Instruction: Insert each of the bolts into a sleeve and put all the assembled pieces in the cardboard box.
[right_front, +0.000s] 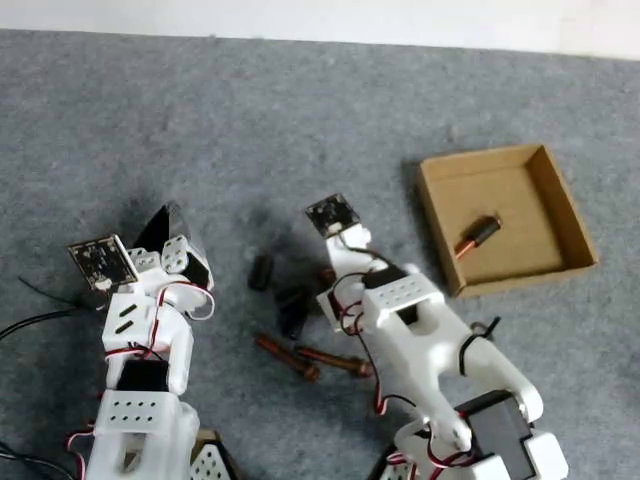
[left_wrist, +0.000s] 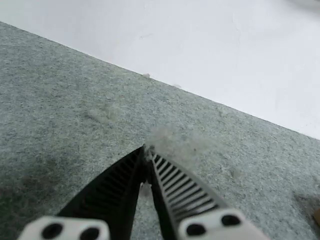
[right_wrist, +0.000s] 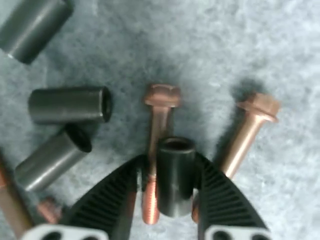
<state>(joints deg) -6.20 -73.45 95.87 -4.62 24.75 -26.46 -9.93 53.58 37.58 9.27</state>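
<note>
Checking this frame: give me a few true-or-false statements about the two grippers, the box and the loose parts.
1. The right gripper is part open around a sleeve. True.
2. The cardboard box has nothing in it. False: one assembled piece lies inside.
3. The left gripper holds a bolt. False: it is shut with nothing in it.
4. Loose bolts lie near the sleeve between the right gripper's fingers. True.

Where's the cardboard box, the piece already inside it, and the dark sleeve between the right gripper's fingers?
cardboard box (right_front: 485, 190), high view, bare floor.
assembled piece (right_front: 477, 236), high view, its middle.
sleeve (right_wrist: 176, 175), right wrist view, its side wall.
</note>
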